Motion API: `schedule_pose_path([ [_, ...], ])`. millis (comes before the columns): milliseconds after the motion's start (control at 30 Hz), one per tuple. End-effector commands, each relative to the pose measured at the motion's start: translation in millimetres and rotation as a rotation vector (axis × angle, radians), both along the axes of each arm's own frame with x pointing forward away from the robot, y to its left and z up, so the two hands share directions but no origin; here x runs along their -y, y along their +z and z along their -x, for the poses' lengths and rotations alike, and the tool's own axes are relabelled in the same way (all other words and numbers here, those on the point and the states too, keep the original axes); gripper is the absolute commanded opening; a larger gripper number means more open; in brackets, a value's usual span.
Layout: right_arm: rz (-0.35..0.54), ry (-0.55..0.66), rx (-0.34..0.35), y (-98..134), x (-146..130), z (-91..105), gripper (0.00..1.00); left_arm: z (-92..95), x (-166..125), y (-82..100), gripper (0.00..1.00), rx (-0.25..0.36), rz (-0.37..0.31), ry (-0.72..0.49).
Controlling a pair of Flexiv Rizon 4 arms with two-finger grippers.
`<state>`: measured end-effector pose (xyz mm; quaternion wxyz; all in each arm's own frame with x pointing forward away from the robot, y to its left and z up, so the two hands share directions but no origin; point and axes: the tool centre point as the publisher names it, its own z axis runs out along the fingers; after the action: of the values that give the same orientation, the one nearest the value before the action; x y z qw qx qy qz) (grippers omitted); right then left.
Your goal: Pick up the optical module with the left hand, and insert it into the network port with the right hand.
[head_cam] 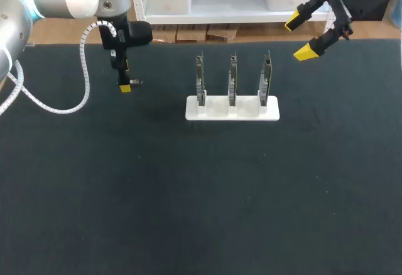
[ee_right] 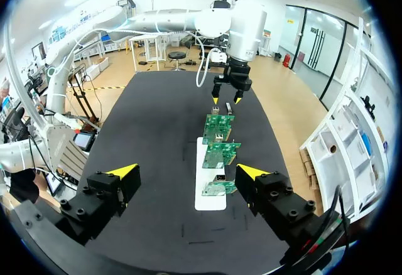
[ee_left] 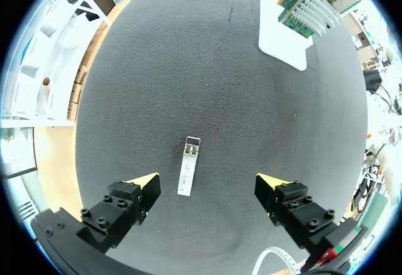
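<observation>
The optical module (ee_left: pixel 188 165), a small silver bar, lies flat on the black mat between the fingers of my open left gripper (ee_left: pixel 208 184), touching neither of them. In the head view this gripper (head_cam: pixel 125 85) hangs over the far left of the mat with the module (head_cam: pixel 135 82) just beside its yellow tip. Three green circuit boards (head_cam: pixel 232 77) stand upright in a white rack (head_cam: pixel 232 110) at the middle. My right gripper (head_cam: pixel 309 34) is open and empty, raised at the far right. From its wrist view (ee_right: pixel 188 173) the boards (ee_right: pixel 218 143) lie ahead.
The black mat (head_cam: pixel 201 193) covers the whole table. The white rack (ee_left: pixel 282 33) stands well to the right of the left gripper. My left arm's white coiled cable (head_cam: pixel 85 68) hangs over the mat's far left.
</observation>
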<state>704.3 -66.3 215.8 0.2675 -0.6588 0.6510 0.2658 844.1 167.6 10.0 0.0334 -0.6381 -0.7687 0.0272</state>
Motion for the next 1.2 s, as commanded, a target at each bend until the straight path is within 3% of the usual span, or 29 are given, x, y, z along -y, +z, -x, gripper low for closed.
schedule_pose_path([
  [33,0.000,-0.001,0.001,0.0,-0.1,0.4,1.00,-8.1,0.6,1.0,1.00,-0.070,0.007,0.000],
  [233,0.000,-0.001,0.001,0.0,-0.1,0.4,1.00,-7.9,-2.0,0.2,1.00,-0.075,0.003,0.010],
  [500,0.000,-0.001,0.001,0.0,-0.1,0.4,1.00,-0.1,-11.7,-6.7,1.00,-0.080,-0.055,0.011],
  [733,0.000,-0.001,0.001,0.0,-0.1,0.4,1.00,-7.4,-15.3,-14.5,1.00,-0.102,-0.076,0.025],
  [933,0.000,-0.001,0.001,0.0,-0.1,0.4,1.00,-15.6,-18.1,-15.3,1.00,-0.088,-0.050,0.049],
  [1200,0.000,-0.001,0.001,0.0,-0.1,0.4,1.00,-21.3,-18.8,-23.9,1.00,-0.146,-0.012,0.048],
])
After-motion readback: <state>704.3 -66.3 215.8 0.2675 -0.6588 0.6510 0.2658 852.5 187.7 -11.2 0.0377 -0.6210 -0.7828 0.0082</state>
